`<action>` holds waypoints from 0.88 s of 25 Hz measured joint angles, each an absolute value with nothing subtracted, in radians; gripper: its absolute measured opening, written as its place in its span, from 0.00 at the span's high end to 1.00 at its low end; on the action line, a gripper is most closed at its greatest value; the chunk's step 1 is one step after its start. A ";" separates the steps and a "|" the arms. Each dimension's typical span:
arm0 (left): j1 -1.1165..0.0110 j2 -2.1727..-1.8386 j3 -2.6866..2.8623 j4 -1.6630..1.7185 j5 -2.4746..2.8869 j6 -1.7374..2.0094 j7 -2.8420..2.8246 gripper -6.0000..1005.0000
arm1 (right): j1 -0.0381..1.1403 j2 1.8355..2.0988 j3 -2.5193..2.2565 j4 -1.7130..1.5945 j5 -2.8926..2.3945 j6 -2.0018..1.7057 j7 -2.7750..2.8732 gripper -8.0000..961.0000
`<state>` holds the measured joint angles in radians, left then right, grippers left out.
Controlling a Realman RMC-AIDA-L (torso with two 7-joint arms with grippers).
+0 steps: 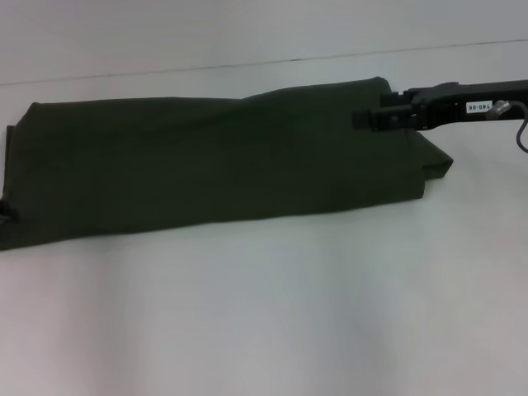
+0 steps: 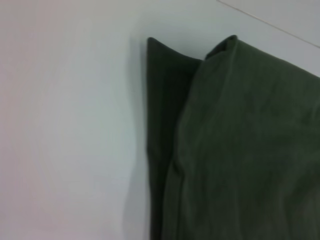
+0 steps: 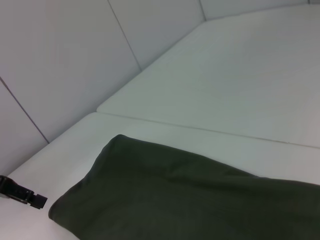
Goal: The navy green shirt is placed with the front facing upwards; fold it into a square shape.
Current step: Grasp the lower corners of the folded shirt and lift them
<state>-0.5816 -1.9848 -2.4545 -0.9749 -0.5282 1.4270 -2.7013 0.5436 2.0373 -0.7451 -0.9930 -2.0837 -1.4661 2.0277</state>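
Note:
The navy green shirt [image 1: 206, 161] lies as a long folded strip across the white table, plain green side up, with no lettering showing. My right gripper [image 1: 368, 118] reaches in from the right over the shirt's right end, near the far edge. A corner of the shirt [image 1: 437, 165] sticks out below the arm. The left wrist view looks down on the shirt's layered end [image 2: 240, 150] and a lower layer peeking out. The right wrist view looks along the shirt [image 3: 190, 195], and a small black part, probably the left gripper [image 3: 22, 194], shows beyond its far end.
The white table [image 1: 264, 313] spreads wide in front of the shirt. A seam line [image 1: 272, 62] runs across the surface behind it. Pale wall panels [image 3: 60, 60] stand past the table's end.

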 joint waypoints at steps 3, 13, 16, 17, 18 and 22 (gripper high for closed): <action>-0.582 -1.985 -2.452 -0.955 -0.511 1.392 -2.700 0.49 | 0.541 2.040 -0.741 -0.990 -2.085 -1.468 2.028 0.06; -0.611 -1.987 -2.440 -0.848 -0.482 1.264 -2.684 0.49 | 0.540 2.042 -0.741 -0.989 -2.085 -1.472 2.028 0.06; -0.616 -1.984 -2.440 -0.836 -0.482 1.254 -2.680 0.49 | 0.540 2.043 -0.741 -0.989 -2.085 -1.473 2.028 0.06; -0.617 -1.984 -2.440 -0.834 -0.482 1.252 -2.680 0.49 | 0.539 2.043 -0.741 -0.989 -2.085 -1.473 2.028 0.06; -0.618 -1.983 -2.440 -0.831 -0.482 1.252 -2.680 0.49 | 0.539 2.043 -0.741 -0.989 -2.085 -1.474 2.028 0.06; -0.629 -1.980 -2.440 -0.799 -0.488 1.262 -2.680 0.49 | 0.538 2.043 -0.741 -0.988 -2.084 -1.474 2.028 0.06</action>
